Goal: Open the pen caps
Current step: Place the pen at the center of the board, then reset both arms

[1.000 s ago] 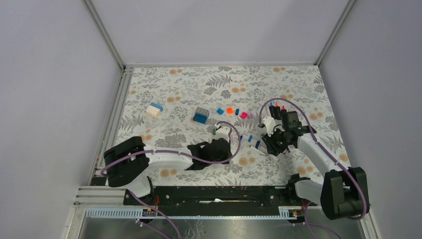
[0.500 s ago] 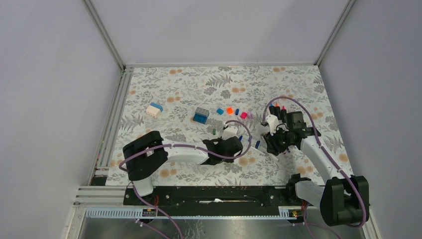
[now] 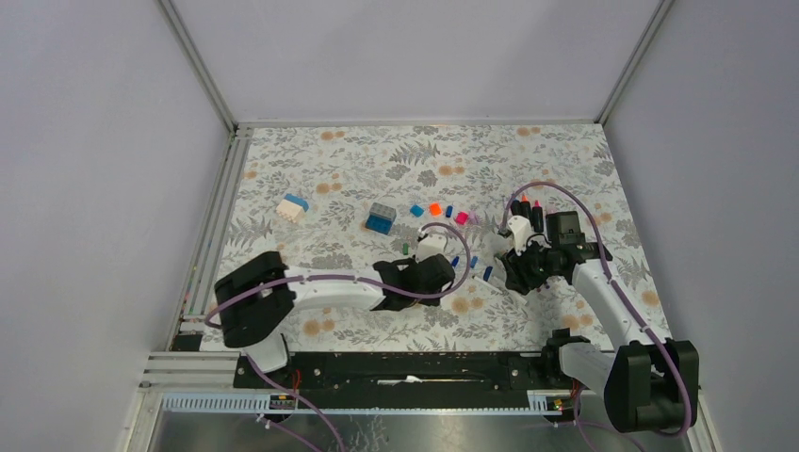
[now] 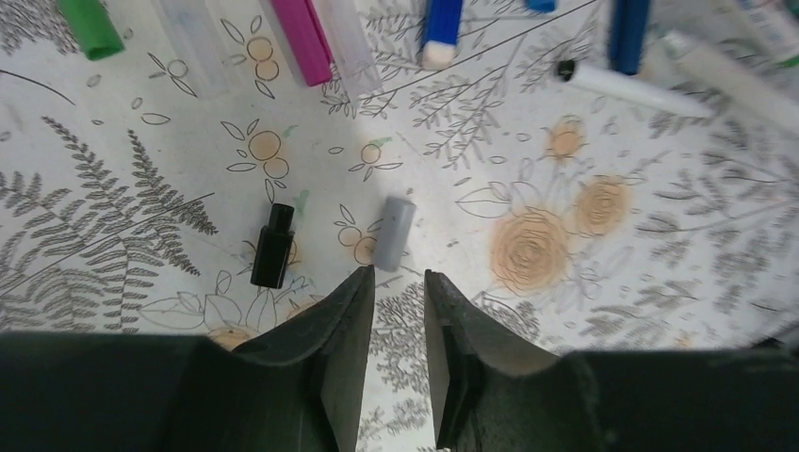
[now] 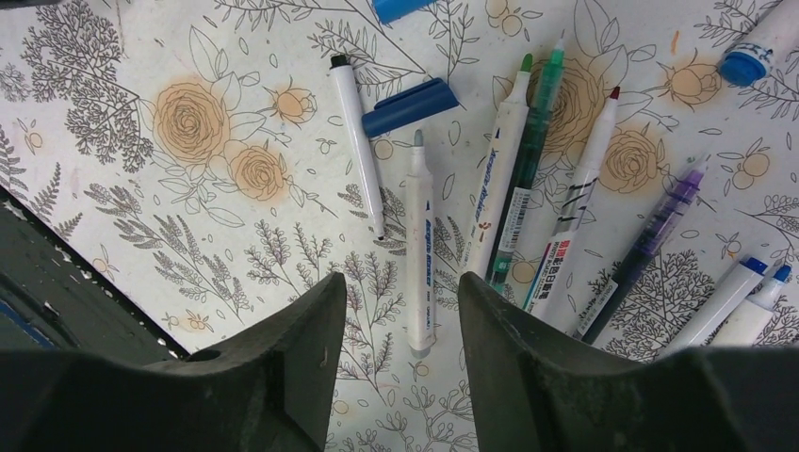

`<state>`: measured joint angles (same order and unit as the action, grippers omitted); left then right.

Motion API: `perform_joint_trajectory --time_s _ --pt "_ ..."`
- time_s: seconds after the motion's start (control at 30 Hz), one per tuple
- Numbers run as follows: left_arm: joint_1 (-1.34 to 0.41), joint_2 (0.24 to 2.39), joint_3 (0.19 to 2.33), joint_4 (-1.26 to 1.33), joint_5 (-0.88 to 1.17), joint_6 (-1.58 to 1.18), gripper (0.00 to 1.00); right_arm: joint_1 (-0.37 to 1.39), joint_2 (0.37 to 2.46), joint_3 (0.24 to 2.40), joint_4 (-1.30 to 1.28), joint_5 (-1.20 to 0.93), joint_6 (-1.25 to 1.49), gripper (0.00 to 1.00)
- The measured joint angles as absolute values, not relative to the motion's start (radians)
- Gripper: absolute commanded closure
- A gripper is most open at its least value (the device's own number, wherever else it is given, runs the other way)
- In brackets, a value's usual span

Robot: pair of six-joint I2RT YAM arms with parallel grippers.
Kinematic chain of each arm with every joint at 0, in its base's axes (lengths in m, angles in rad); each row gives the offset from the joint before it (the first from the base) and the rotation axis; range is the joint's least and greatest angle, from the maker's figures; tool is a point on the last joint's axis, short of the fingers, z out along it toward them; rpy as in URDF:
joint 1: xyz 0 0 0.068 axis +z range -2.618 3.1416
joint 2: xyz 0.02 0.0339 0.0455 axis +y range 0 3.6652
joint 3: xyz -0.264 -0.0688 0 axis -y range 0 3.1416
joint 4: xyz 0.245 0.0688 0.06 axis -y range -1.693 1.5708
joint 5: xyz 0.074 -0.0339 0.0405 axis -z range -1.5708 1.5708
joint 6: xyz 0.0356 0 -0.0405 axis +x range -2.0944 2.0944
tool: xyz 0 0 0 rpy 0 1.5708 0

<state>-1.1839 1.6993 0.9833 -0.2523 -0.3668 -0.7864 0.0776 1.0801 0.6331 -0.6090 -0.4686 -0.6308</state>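
Note:
In the left wrist view my left gripper (image 4: 398,273) is narrowly open and empty, low over the cloth. A grey cap (image 4: 393,233) lies just past its tips and a black cap (image 4: 273,247) lies to the left. A green cap (image 4: 91,26) and blue caps (image 4: 441,24) lie farther off. My right gripper (image 5: 400,282) is open and empty over a row of uncapped pens, with a white pen barrel (image 5: 418,247) between its fingers' line. A loose blue cap (image 5: 409,105) lies beyond. In the top view the left gripper (image 3: 445,273) and the right gripper (image 3: 509,273) sit close together.
Blue (image 3: 416,210), orange (image 3: 434,209) and pink (image 3: 462,217) caps lie in a row behind the grippers. A blue-and-grey block (image 3: 381,218) and a white-and-blue block (image 3: 293,207) lie to the left. Markers lie behind the right wrist.
The left gripper has barely moved, but its arm has shifted. The right gripper has barely moved. Both stay empty.

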Motion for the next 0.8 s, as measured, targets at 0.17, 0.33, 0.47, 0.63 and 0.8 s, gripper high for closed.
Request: perform_joint_trajectory --time_s 0.17,0.33,0.47,0.63,0.8 --pt "-1.184 1.553 0.956 -0.254 -0.361 -0.775 0.6 0.06 1.064 0.633 -0.612 -0.485 -0.631 0.39" --pt "-1.184 1.397 0.905 -0.253 -0.392 -0.731 0.19 0.033 1.037 0.638 -0.619 -0.502 -0.631 0.26" --pt "-1.169 1.242 0.837 -0.27 -0.467 -0.706 0.01 0.009 1.007 0.644 -0.624 -0.524 -0.627 0.04" --pt "-1.025 1.022 0.744 -0.278 -0.471 -0.686 0.01 -0.041 0.953 0.661 -0.624 -0.545 -0.616 0.0" --pt "-0.866 0.798 0.673 -0.302 -0.438 -0.654 0.01 -0.087 0.896 0.699 -0.627 -0.556 -0.562 0.0"
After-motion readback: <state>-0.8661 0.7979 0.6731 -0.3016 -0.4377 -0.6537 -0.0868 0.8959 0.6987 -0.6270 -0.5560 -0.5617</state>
